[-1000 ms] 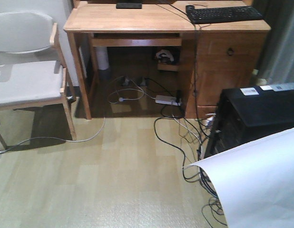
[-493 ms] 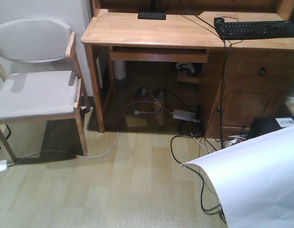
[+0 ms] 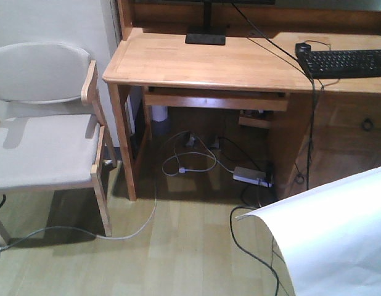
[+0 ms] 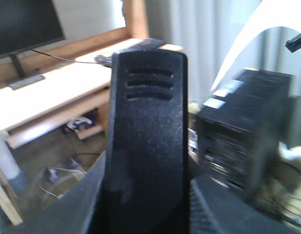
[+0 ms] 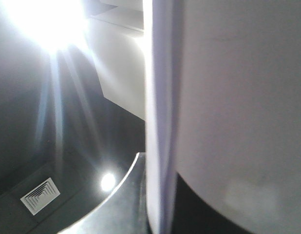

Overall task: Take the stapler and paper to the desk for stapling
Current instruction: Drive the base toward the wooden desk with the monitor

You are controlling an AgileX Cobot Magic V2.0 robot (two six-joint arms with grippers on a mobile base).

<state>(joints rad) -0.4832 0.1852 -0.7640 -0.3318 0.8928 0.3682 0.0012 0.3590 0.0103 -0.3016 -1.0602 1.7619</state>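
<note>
The left claw [image 4: 146, 214] stood upright and close to its own camera, clamped on the stapler [image 4: 146, 126]. The stapler's black body with three ribbed slots rose through the middle of the left wrist view and hid much of what lay behind it. The right claw [image 5: 160, 212] pointed upward toward the ceiling and held the paper [image 3: 338, 240], though the sheet covered its fingers. The paper's edge ran straight up the middle of the right wrist view, with a bright lamp [image 5: 48, 19] and a ceiling vent [image 5: 39, 196] beside it. In the front view the sheet hung in the air at the lower right, curled over at its top corner, well apart from the worktop [image 3: 196, 61].

The worktop stood ahead. On it were a monitor foot [image 3: 204, 38] at the back and a black keyboard [image 3: 344, 61] at the right end. A grey-cushioned wooden chair [image 3: 42, 148] stood just beside its left leg. Under it lay loose cables [image 3: 190, 166] and a white power strip [image 3: 252, 177] on the floor. A black computer case [image 4: 243, 141] stood to the right of the stapler in the left wrist view.
</note>
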